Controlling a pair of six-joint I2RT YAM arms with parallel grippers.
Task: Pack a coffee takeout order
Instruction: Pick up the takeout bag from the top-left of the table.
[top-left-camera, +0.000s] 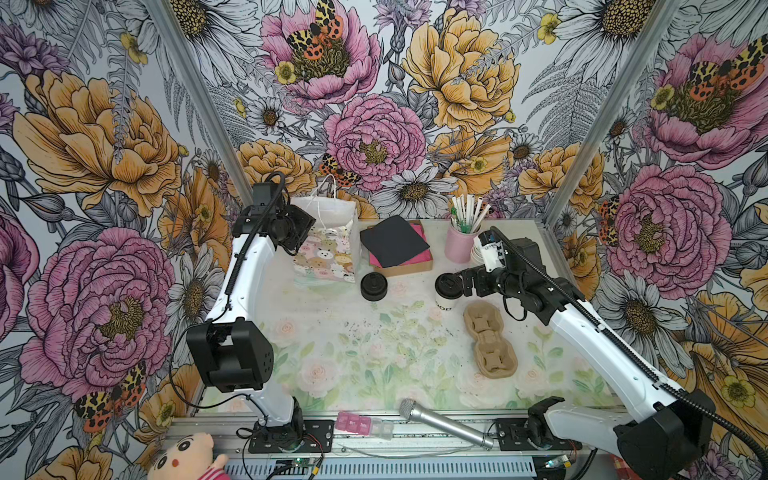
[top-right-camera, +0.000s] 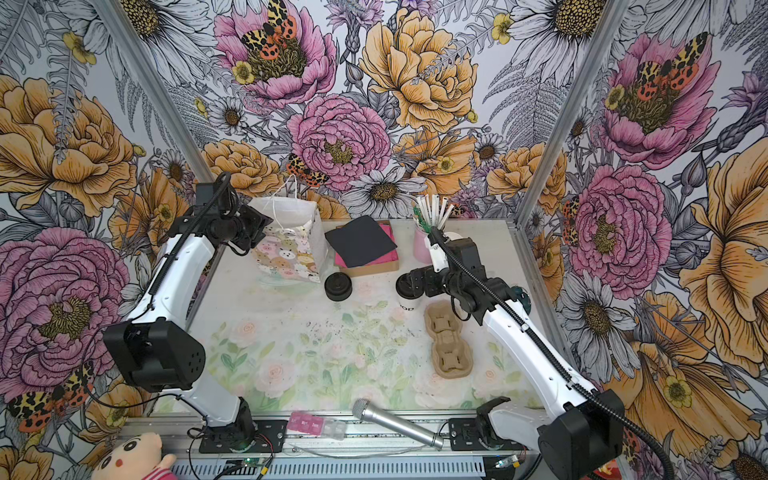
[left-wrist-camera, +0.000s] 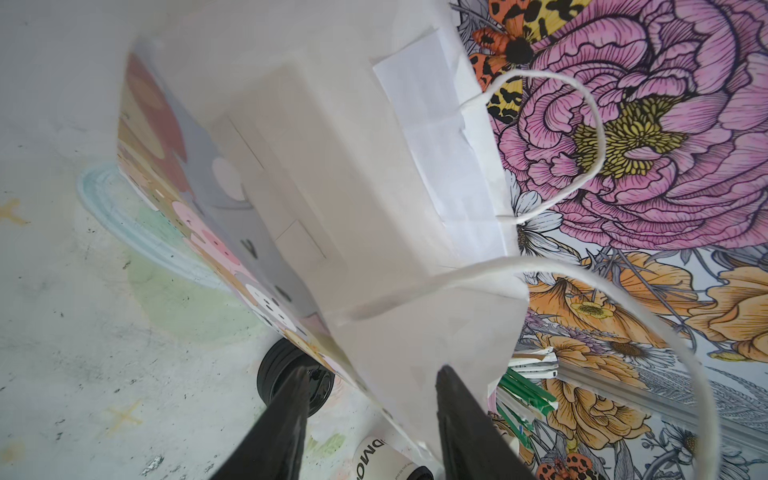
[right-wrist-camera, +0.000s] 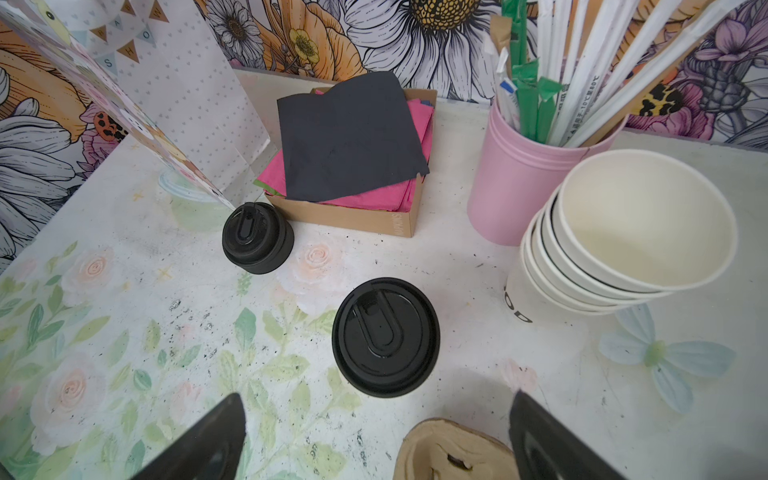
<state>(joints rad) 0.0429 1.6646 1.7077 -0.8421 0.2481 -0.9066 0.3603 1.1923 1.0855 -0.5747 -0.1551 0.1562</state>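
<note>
A small white paper cup (top-left-camera: 447, 306) with black lettering stands mid-table with its round black lid (right-wrist-camera: 385, 336) on it. My right gripper (right-wrist-camera: 376, 413) hovers open just right of and above the cup, with nothing between its fingers. The black napkin (top-left-camera: 392, 241) lies on pink napkins in a cardboard box (right-wrist-camera: 357, 218). My left gripper (left-wrist-camera: 370, 395) is at the rim of the animal-print paper bag (top-left-camera: 328, 253), open, one finger (left-wrist-camera: 291, 399) outside the bag's wall and the other inside. In the left wrist view the cup (left-wrist-camera: 374, 457) shows beyond the bag.
A stack of black lids (top-left-camera: 374, 286) sits in front of the bag. A brown pulp cup carrier (top-left-camera: 490, 340) lies right of centre. A pink holder of straws (right-wrist-camera: 519, 187) and stacked lidless cups (right-wrist-camera: 623, 241) stand at the back right. A microphone (top-left-camera: 444, 424) lies at the front edge.
</note>
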